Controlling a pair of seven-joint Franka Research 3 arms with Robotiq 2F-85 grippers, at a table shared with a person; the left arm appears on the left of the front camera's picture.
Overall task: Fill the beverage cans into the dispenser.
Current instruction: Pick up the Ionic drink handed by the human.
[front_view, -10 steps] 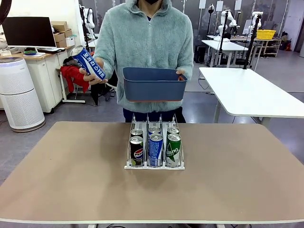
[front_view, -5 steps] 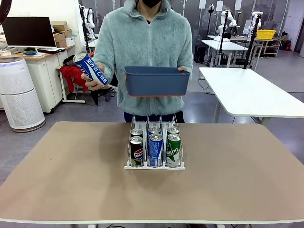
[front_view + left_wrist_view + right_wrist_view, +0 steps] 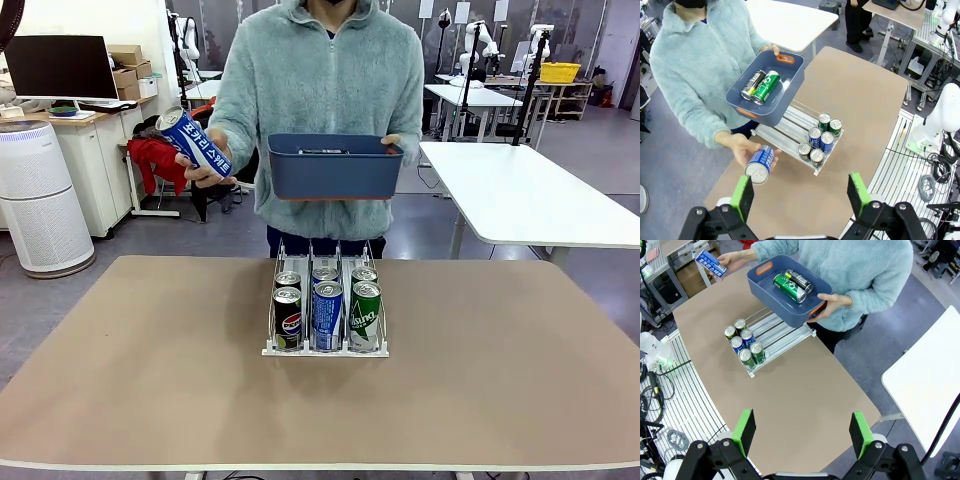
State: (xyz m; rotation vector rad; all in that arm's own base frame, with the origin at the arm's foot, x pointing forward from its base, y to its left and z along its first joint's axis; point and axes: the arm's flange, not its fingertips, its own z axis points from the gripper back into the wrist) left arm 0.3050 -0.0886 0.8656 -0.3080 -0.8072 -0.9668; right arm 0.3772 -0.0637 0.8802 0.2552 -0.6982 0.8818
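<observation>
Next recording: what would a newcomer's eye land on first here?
The person at the far side holds a dark blue bin with a green can and a dark one inside, and a blue-and-white can tilted in the other hand. Mid-table, the dispenser has six cans standing at its near end, two per lane.

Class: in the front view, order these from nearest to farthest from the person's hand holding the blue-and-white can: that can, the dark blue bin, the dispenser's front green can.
1. Blue-and-white can: in the hand, picture left.
2. Dark blue bin: held up beside it, centre.
3. Front green can: down on the table, in the dispenser's right lane.
</observation>
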